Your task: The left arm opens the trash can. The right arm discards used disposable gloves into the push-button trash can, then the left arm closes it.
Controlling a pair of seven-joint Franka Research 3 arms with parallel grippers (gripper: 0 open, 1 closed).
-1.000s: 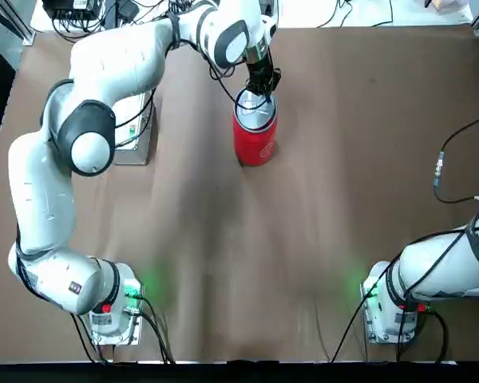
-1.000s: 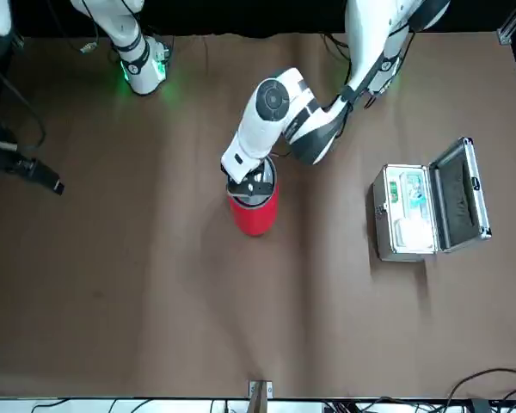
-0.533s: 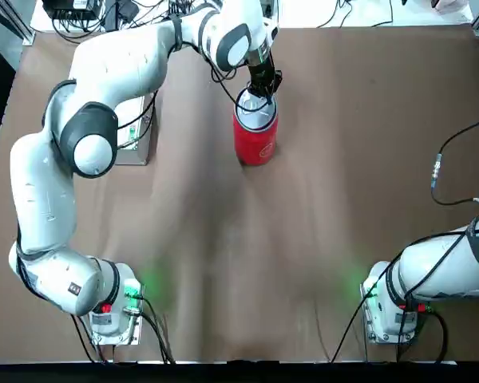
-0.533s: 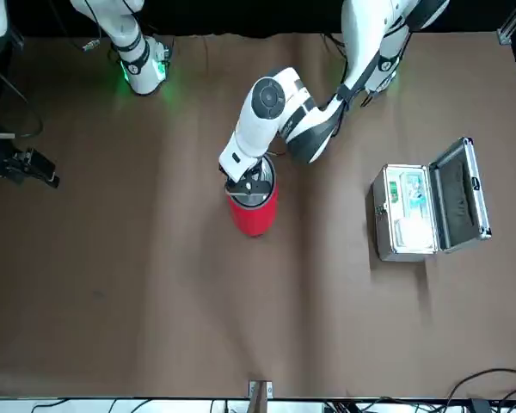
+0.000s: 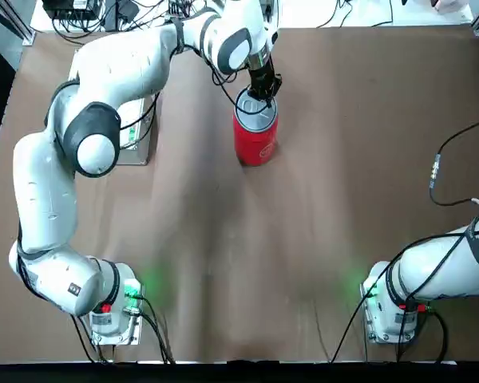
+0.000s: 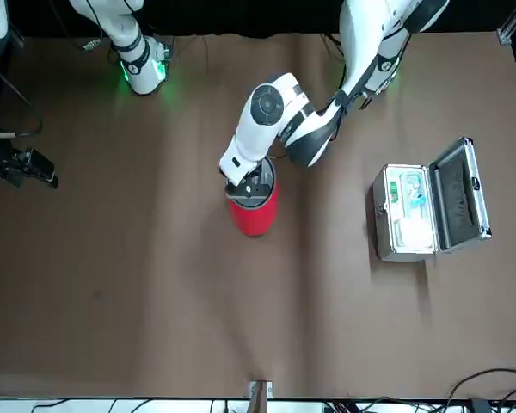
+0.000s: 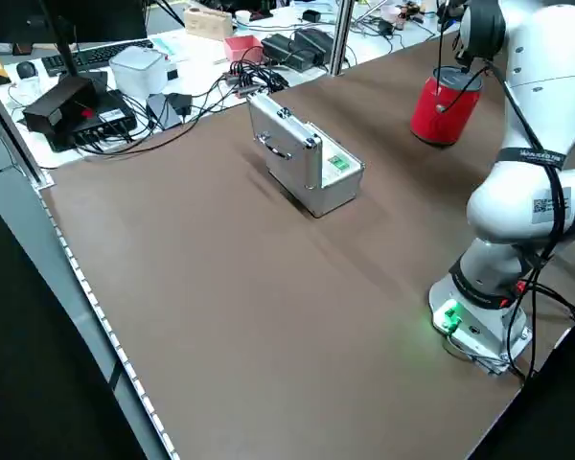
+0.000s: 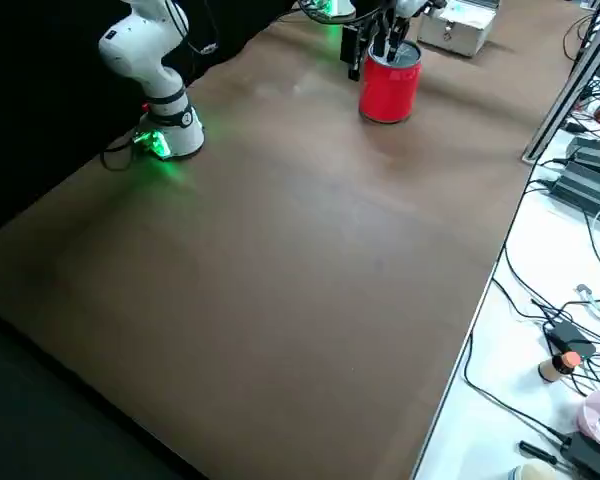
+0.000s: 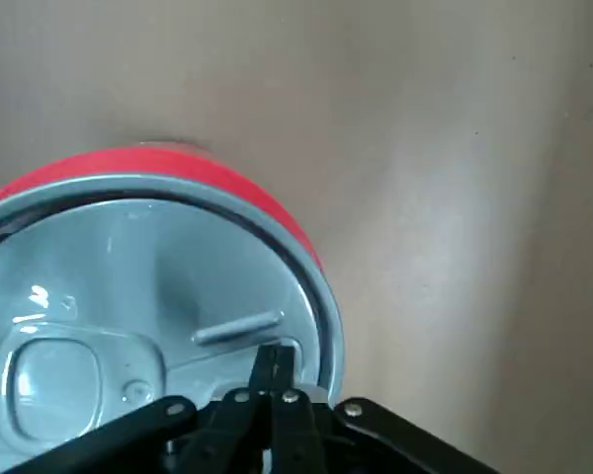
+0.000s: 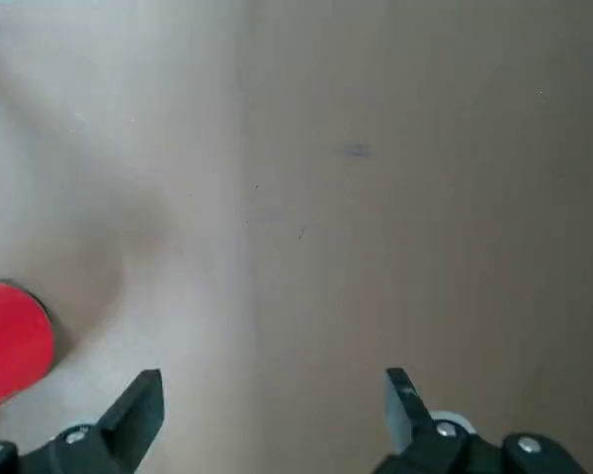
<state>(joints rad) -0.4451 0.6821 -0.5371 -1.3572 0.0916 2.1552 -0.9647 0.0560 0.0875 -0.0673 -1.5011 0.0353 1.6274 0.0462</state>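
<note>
Robotics lab: cables [image 7: 259, 75], keyboard [image 7: 86, 56], bench-mounted arms [image 5: 104, 104].

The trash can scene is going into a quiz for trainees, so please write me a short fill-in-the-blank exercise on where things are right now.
1. The left pincer sits with its fingers shut over the ____ of the trash can.
2. The body of the trash can is coloured ____.
3. The silver case on the table has its hinged lid ____.
4. The fingers of the right pincer, away from the can, are ____.

Missing words: lid; red; open; open
</note>
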